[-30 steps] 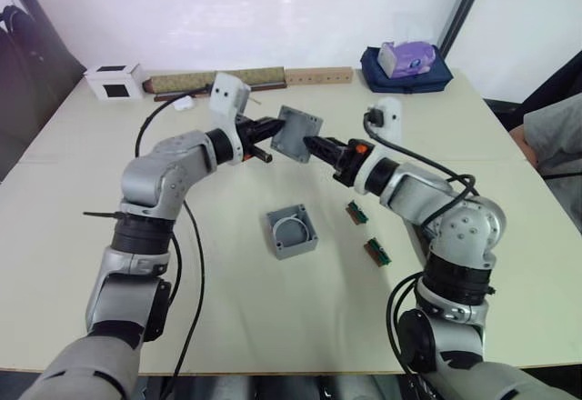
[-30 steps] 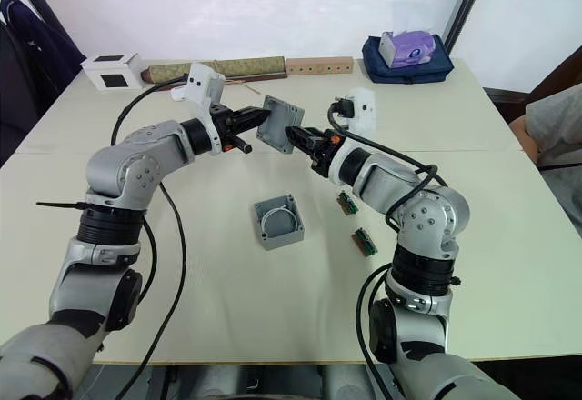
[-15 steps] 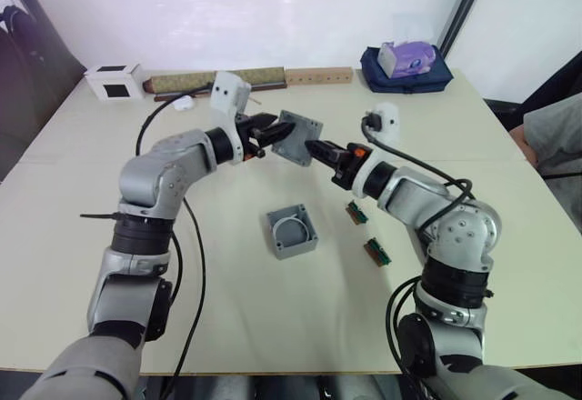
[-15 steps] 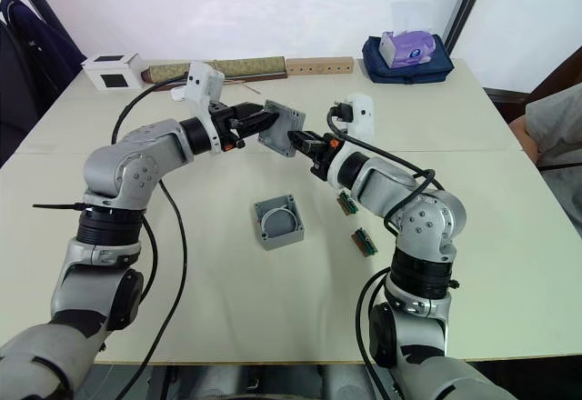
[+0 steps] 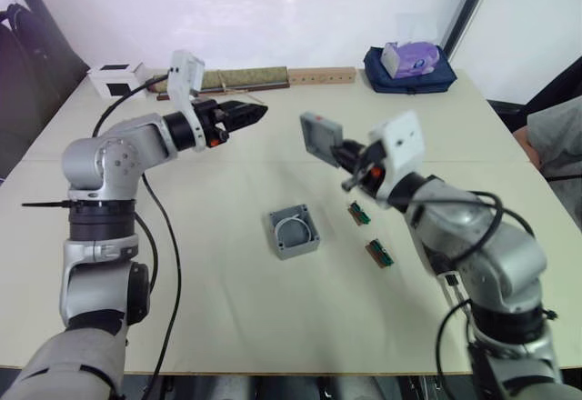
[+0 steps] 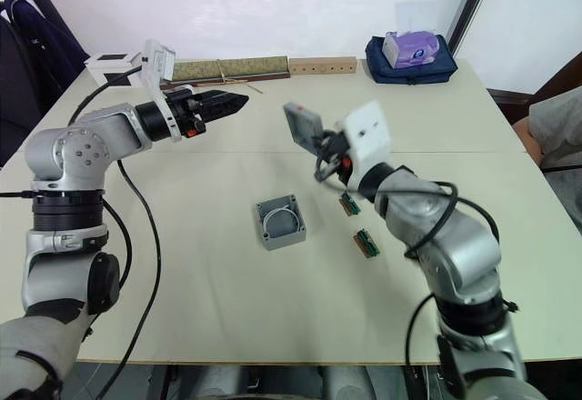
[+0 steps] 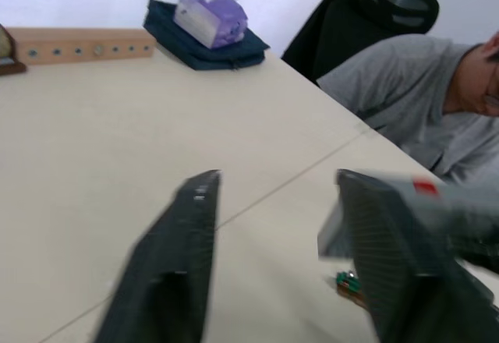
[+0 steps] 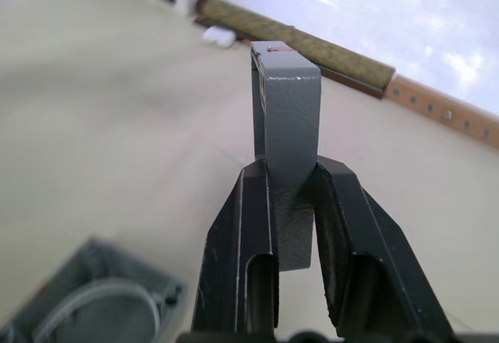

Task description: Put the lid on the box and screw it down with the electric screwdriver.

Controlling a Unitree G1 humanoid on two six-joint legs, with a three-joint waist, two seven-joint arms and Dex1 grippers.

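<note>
The lid (image 5: 317,133), a thin grey plate with a small red mark, is held edge-up in the air behind and to the right of the box (image 5: 293,230). My right gripper (image 5: 342,153) is shut on its lower edge; in the right wrist view both fingers (image 8: 253,203) clamp the lid (image 8: 286,117). The box lies open on the table, with a whitish ring inside. My left gripper (image 5: 244,109) hangs open and holds nothing, well to the left of the lid. The electric screwdriver lies at the right, mostly hidden under my right arm.
Two small green-brown strips (image 5: 359,213) (image 5: 378,253) lie to the right of the box. Along the far edge are a white cube (image 5: 116,79), a long wooden bar (image 5: 318,76) and a dark bag with a purple pack (image 5: 409,59). A person (image 5: 556,136) sits at the right.
My left gripper has let go of the lid and pulled back to the left. My right gripper keeps the lid and has carried it a little to the right.
</note>
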